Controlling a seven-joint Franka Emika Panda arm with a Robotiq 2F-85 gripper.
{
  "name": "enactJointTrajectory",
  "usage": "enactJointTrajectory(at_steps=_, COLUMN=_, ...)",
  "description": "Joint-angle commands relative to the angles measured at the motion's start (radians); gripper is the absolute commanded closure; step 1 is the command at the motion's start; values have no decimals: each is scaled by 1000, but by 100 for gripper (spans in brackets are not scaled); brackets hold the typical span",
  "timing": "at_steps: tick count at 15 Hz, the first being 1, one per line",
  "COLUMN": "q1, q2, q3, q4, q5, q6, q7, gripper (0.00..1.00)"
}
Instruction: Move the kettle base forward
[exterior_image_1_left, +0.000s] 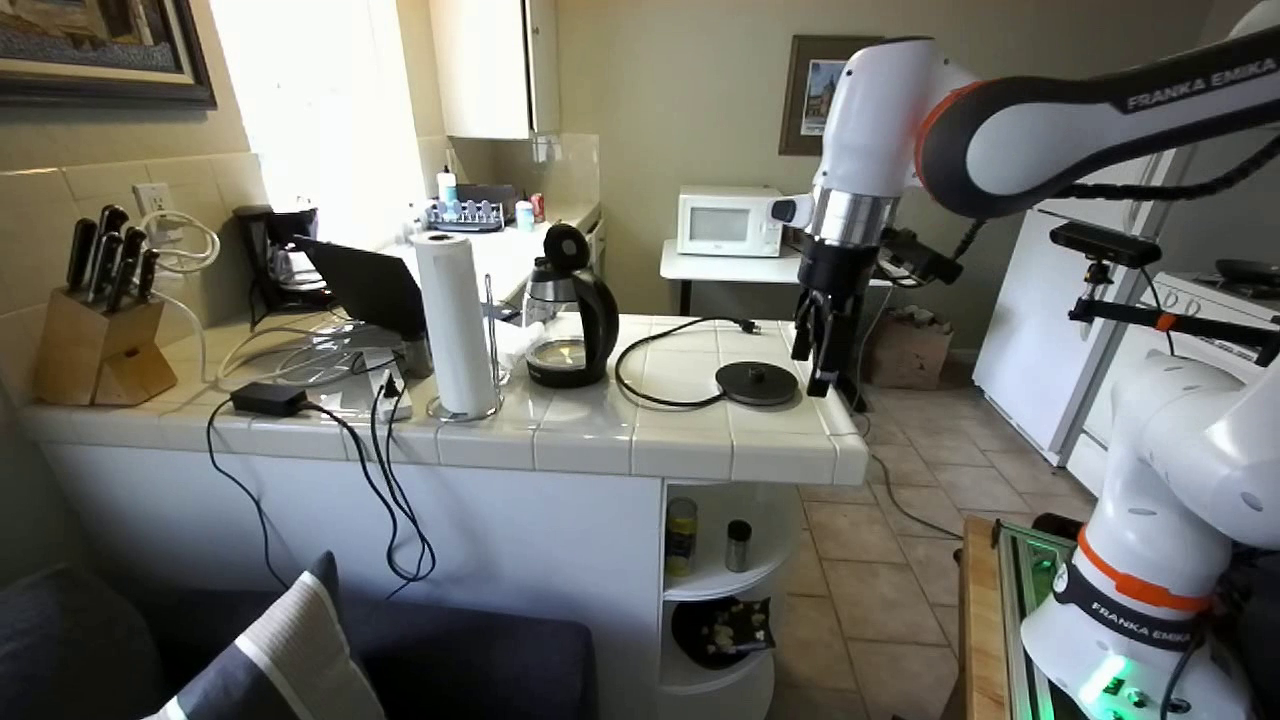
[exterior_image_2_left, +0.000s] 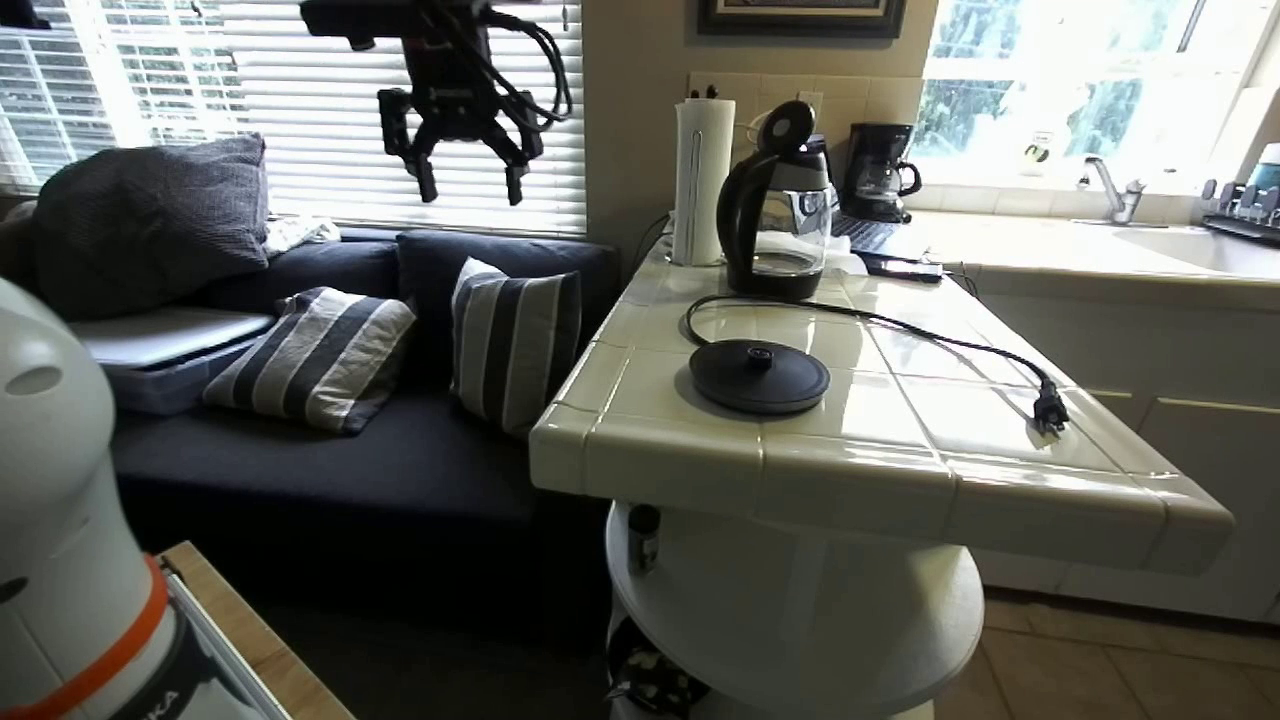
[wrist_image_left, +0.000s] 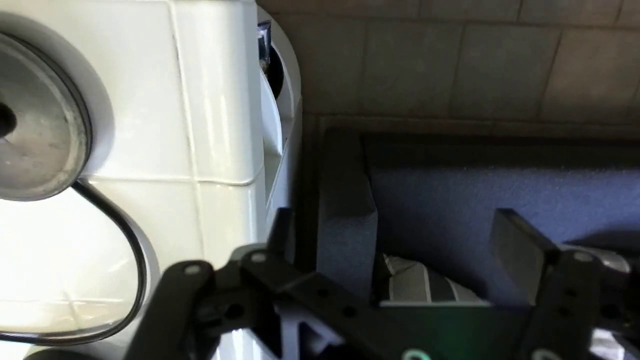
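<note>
A dark couch (exterior_image_2_left: 330, 470) sits beside a white tiled counter (exterior_image_2_left: 650, 455). The robot arm (exterior_image_1_left: 1040, 150) reaches out. A paper towel roll (exterior_image_2_left: 700, 185) stands near a glass kettle (exterior_image_2_left: 797, 215) with its lid (exterior_image_2_left: 788, 127) up. The gripper (exterior_image_2_left: 471, 188) hangs in the air, fingers wide apart, holding nothing. The round black kettle base (exterior_image_2_left: 740, 380) lies flat on the tiles near the counter's end, well away from the gripper. The base's thin cord (exterior_image_2_left: 885, 319) bends around to a plug (exterior_image_2_left: 1049, 408).

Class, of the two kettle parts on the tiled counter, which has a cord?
The kettle base, the low, flat black disc: its cord loops away to a plug lying on the counter. The tall glass kettle shows none.
</note>
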Motion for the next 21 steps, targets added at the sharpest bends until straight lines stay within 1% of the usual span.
enactJointTrajectory(at_steps=1, q1=-2, q2=142, q3=-59, q4=75, q5=-93, q6=-9, q7=-186, gripper=0)
enactJointTrajectory(at_steps=2, q1=1, q2=168, q3=-82, q4=81, q5=-107, q6=6, q7=-253, gripper=0)
enactJointTrajectory(at_steps=5, q1=-18, q2=256, q3=-117, q4=118, q5=-191, q6=7, q7=-402, gripper=0)
enactJointTrajectory(at_steps=7, q1=-37, q2=314, q3=-130, q4=146, q5=-250, q6=14, q7=-496, gripper=0)
enactJointTrajectory(at_steps=9, q1=-61, q2=365, q3=-129, q4=173, q5=-325, q6=28, q7=-564, gripper=0)
enactJointTrajectory(at_steps=10, q1=-63, q2=380, q3=-141, q4=189, q5=-285, q6=32, q7=-600, gripper=0)
enactJointTrajectory(at_steps=11, q1=-68, q2=322, q3=-118, q4=146, q5=-272, q6=16, q7=-534, gripper=0)
enactJointTrajectory(at_steps=14, q1=-81, q2=369, q3=-123, q4=180, q5=-272, q6=22, q7=-579, gripper=0)
enactJointTrajectory(at_steps=20, q1=-81, q2=373, q3=-122, q4=184, q5=-272, q6=22, q7=-582, gripper=0)
enactJointTrajectory(at_steps=21, q1=-83, q2=390, q3=-125, q4=195, q5=-264, q6=53, q7=-577, gripper=0)
